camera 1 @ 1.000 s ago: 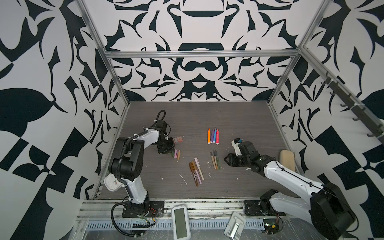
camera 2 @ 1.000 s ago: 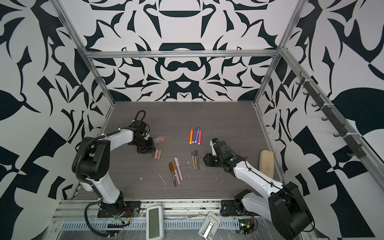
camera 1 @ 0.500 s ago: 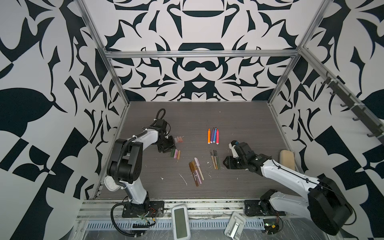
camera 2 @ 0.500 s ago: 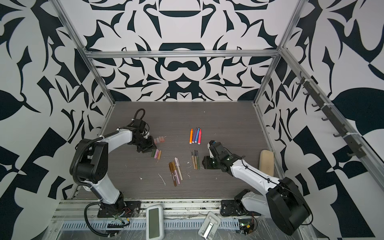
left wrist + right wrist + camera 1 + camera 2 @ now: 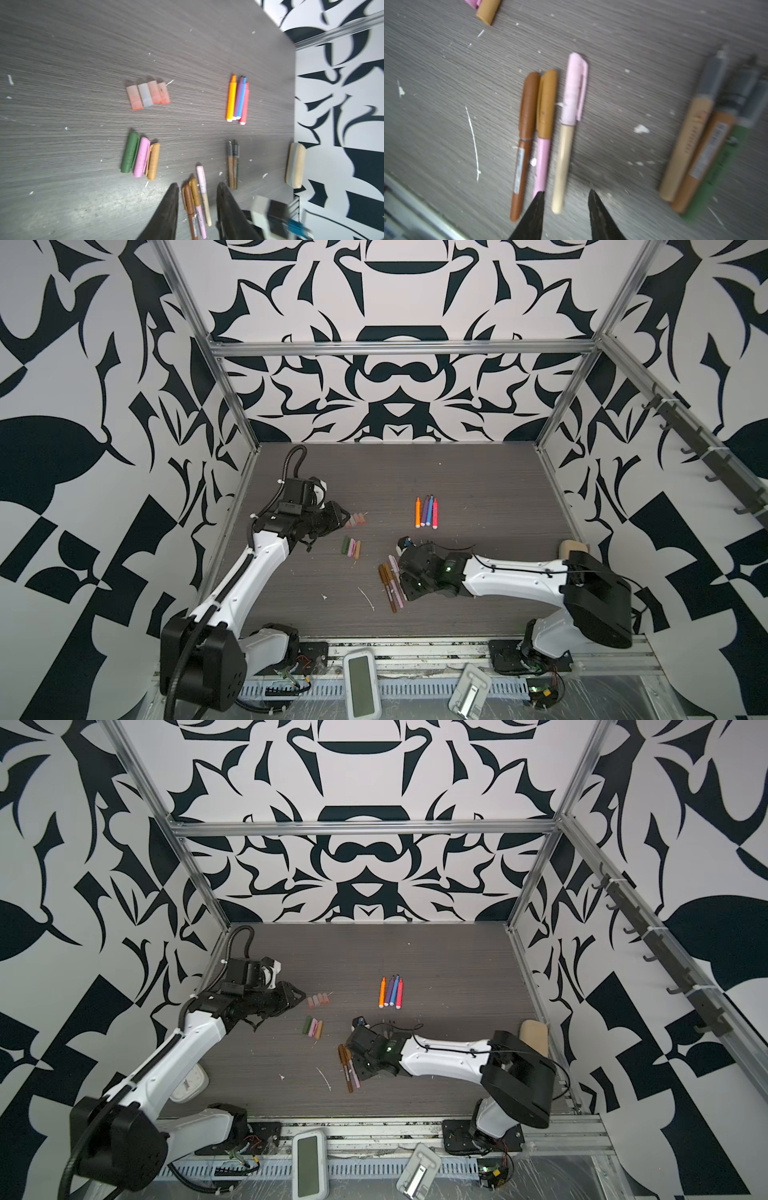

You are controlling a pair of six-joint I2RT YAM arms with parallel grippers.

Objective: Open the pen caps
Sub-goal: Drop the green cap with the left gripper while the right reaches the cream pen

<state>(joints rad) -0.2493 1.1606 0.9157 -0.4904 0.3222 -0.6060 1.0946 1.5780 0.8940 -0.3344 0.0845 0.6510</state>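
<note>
Grey counter [image 5: 478,472]: carrying everything.
Capped pens [image 5: 544,116]: three lying together.
Right tool [image 5: 566,191]: hanging open over the capped pens' ends, gripping nothing.
Left tool [image 5: 197,183]: hanging open, left of capped pens.
Pen caps [image 5: 148,94]: lying loose, left of capped pens.

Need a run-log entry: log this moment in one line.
left pincer: open, empty | right pincer: open, at three capped pens

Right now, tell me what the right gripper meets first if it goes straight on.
Likely the beige pen with the pale pink cap, lying between the right gripper's open jaws; height unclear.
</note>
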